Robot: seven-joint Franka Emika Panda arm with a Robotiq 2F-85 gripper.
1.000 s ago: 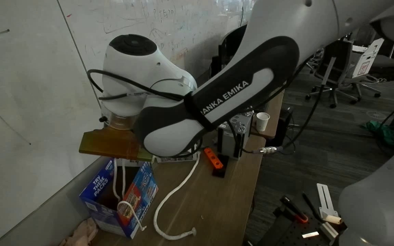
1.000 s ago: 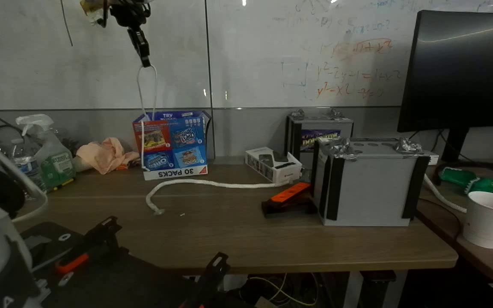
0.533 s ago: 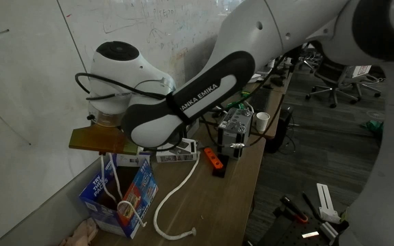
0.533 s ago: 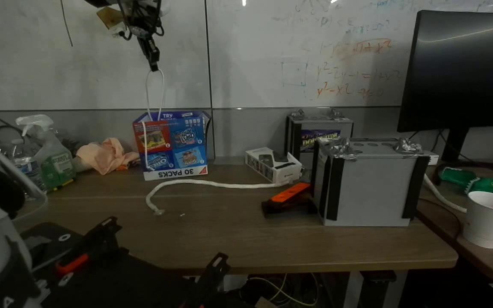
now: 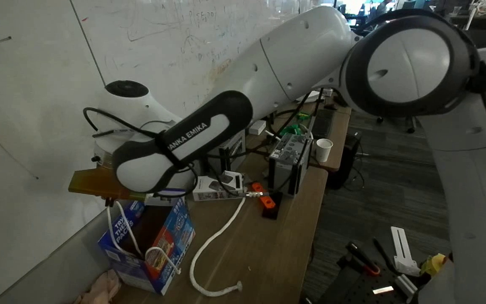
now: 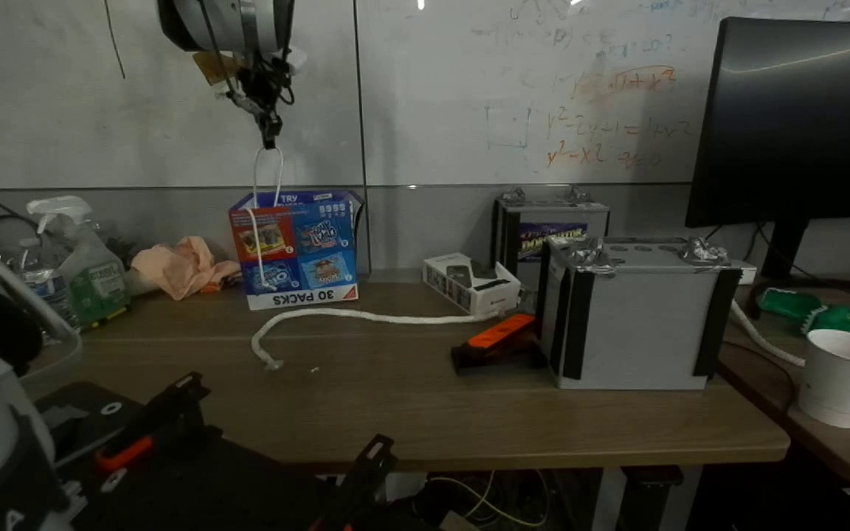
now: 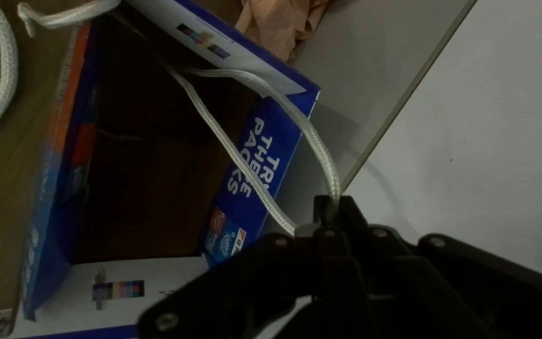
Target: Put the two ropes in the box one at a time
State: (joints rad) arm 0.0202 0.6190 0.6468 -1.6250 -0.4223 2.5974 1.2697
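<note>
The blue box (image 5: 174,240) stands open-topped on the table; it also shows in an exterior view (image 6: 325,254) and in the wrist view (image 7: 282,120). My gripper (image 6: 269,142) is above the box, shut on one white rope (image 6: 254,173). In the wrist view, the fingertips (image 7: 332,205) pinch the rope's bend (image 7: 315,139), and two strands run down into the box. The rope's end hangs outside over the printed front wall. The other rope (image 5: 203,249) lies curved on the table beside the box; it also shows in an exterior view (image 6: 373,317) and the wrist view (image 7: 5,70).
A whiteboard wall stands close behind the box. A peach cloth (image 6: 185,267) and spray bottle (image 6: 93,262) are beside it. A small white device box (image 6: 469,284), an orange tool (image 6: 500,332), grey cases (image 6: 639,324) and a paper cup (image 6: 844,376) stand on the other side.
My gripper has moved lower, bringing the rope's loop closer to the box opening. The hanging end has swung slightly across the front wall. The box and the other rope have not moved.
</note>
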